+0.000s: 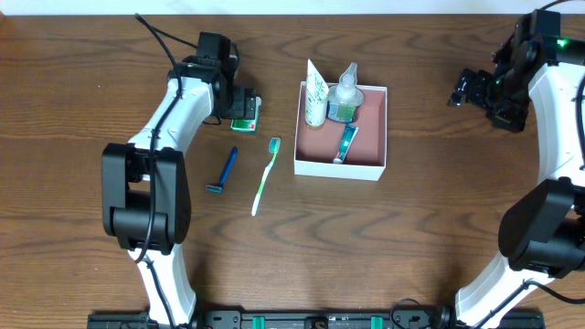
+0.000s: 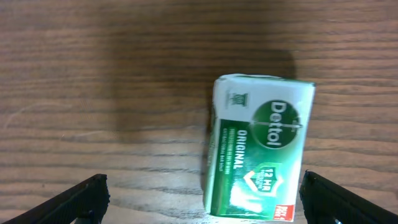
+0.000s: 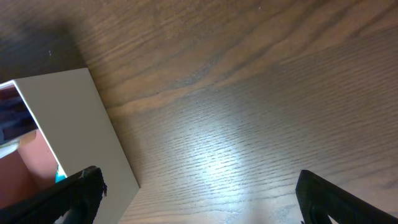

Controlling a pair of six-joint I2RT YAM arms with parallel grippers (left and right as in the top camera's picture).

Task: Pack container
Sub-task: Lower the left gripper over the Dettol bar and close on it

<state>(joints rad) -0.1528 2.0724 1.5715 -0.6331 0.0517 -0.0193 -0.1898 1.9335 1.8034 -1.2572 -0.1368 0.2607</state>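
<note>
The container (image 1: 373, 166), a square white box with a pink-brown inside, sits right of centre and holds a white tube (image 1: 315, 93), a clear bottle (image 1: 345, 95) and a small teal tube (image 1: 345, 143). Its white wall also shows in the right wrist view (image 3: 74, 124). A green Dettol soap box (image 1: 245, 113) lies left of the container. My left gripper (image 2: 202, 205) is open right above it, the box (image 2: 261, 146) between the fingers near the right one. A blue razor (image 1: 223, 171) and a green toothbrush (image 1: 266, 174) lie on the table. My right gripper (image 3: 199, 199) is open and empty, raised at the far right.
The wooden table (image 1: 430, 228) carries nothing else. The left arm (image 1: 164, 119) reaches from the front left to the soap box. The right arm (image 1: 548, 100) stands along the right edge.
</note>
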